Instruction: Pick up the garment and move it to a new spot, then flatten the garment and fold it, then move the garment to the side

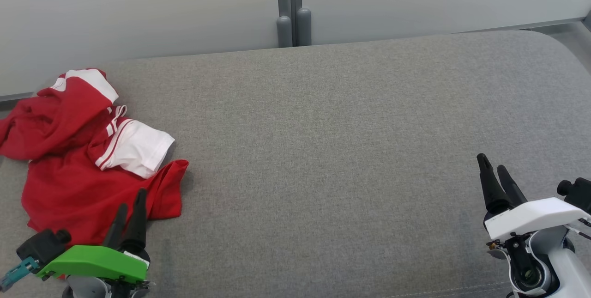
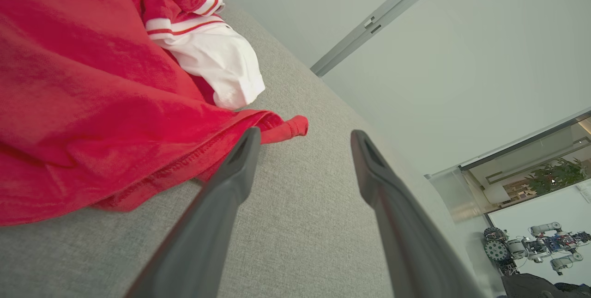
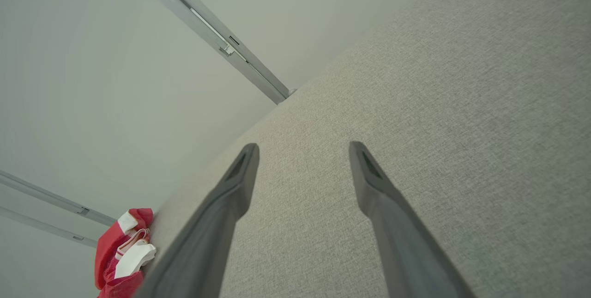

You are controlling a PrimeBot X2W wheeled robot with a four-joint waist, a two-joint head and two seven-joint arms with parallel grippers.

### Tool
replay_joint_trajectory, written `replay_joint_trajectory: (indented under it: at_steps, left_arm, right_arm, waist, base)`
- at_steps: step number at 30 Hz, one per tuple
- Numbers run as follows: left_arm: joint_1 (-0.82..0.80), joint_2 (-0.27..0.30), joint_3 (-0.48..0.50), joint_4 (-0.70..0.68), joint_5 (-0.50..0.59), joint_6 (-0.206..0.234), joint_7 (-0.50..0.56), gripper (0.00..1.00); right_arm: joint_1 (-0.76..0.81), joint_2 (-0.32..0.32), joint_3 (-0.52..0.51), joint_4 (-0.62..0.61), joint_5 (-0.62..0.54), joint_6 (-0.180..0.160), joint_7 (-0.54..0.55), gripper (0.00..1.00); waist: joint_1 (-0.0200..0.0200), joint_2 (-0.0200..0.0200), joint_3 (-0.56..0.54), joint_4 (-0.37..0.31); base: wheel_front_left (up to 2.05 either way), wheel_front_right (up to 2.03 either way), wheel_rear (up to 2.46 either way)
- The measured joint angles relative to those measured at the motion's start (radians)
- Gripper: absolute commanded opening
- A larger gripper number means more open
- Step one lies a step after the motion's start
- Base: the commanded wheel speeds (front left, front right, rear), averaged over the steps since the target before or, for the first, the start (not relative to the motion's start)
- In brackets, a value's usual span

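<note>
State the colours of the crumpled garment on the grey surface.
The garment is red with white sleeve ends, clearest in the left wrist view.

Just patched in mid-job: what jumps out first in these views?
The crumpled red-and-white garment at the far left of the grey padded surface. The left gripper, green-cuffed, hangs open at its near hem; the right gripper hovers open over the surface at the right.

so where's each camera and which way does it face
Head view: on the head, facing down at the grey cushion; left gripper lower left, right gripper lower right.
Left wrist view: along its open fingers at the red garment.
Right wrist view: along its open fingers, across the cushion toward the wall.
All three share the garment and cushion.
</note>
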Motion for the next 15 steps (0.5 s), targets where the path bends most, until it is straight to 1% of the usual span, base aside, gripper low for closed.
replay_joint_trajectory:
  at_steps: [2, 4, 13, 15]
  left_arm:
    - [0.0, 0.001, -0.004, -0.002, 0.036, 0.0, -0.008, 1.0]
    - [0.0, 0.002, -0.006, -0.003, 0.047, 0.001, -0.009, 1.0]
    - [0.0, 0.012, -0.021, -0.015, 0.166, 0.009, -0.043, 1.0]
    - [0.0, 0.018, -0.022, -0.019, 0.189, 0.009, -0.046, 1.0]
  right_arm:
    - [0.0, -0.002, 0.01, -0.001, -0.031, -0.003, -0.007, 1.0]
    - [0.0, -0.003, 0.015, -0.003, -0.044, -0.004, -0.011, 1.0]
    - [0.0, -0.018, 0.041, -0.011, -0.165, -0.029, -0.039, 1.0]
    - [0.0, -0.021, 0.046, -0.012, -0.193, -0.03, -0.048, 1.0]
  waist:
    - [0.0, 0.0, 0.0, 0.0]
    - [0.0, 0.0, 0.0, -0.001]
    - [0.0, 0.0, 0.006, -0.007]
    - [0.0, 0.0, 0.008, -0.008]
  base:
    - [0.0, 0.0, 0.0]
    - [0.0, 0.0, 0.0]
    - [0.0, 0.0, 0.0]
    - [0.0, 0.0, 0.0]
